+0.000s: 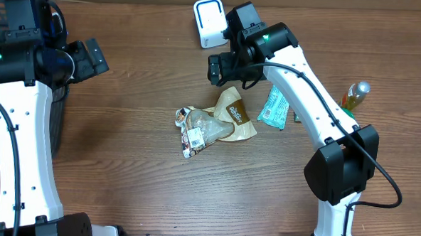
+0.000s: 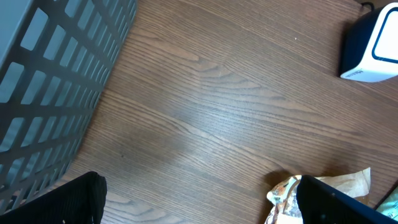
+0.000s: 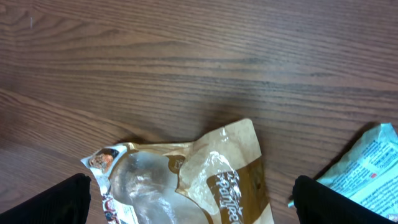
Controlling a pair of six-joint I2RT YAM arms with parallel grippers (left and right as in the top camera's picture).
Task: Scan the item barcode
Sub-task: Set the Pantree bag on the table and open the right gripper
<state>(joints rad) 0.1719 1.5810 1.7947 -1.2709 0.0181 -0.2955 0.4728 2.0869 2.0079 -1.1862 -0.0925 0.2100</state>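
Note:
A crumpled brown and clear snack bag point(image 1: 217, 124) lies flat at the table's middle. My right gripper point(image 1: 223, 69) hovers just behind it, open; in the right wrist view the bag point(image 3: 205, 174) lies on the wood below the wide-apart fingers point(image 3: 65, 202), touching neither. The white and blue barcode scanner point(image 1: 209, 22) stands at the back edge, also seen as the scanner point(image 2: 372, 46) in the left wrist view. My left gripper point(image 1: 92, 56) is far to the left, open and holding nothing, with the bag well away to its right.
A teal packet point(image 1: 273, 108) lies right of the bag, its corner point(image 3: 364, 165) showing in the right wrist view. A yellow-green bottle point(image 1: 354, 96) stands at the right edge. A grey slatted basket point(image 2: 50, 81) sits at the left by the left arm.

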